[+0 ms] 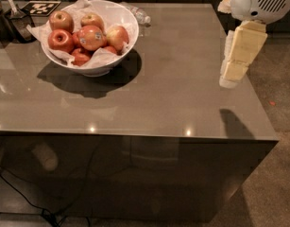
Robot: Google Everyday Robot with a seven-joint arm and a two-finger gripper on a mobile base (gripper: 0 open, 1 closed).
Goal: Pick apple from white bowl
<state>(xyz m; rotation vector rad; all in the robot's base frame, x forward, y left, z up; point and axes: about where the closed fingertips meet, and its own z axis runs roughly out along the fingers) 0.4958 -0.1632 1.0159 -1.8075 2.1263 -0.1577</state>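
Note:
The white bowl, lined with crumpled white paper, stands at the far left of the grey table. It holds several apples. The apple is the largest one, red-orange with a small dark sticker, in the middle of the pile. My gripper hangs from the white arm at the right, above the table's right edge, far to the right of the bowl and holding nothing.
A clear plastic bottle lies behind the bowl. A black-and-white marker tag and a dark container sit at the far left. The table's front edge drops to carpet floor.

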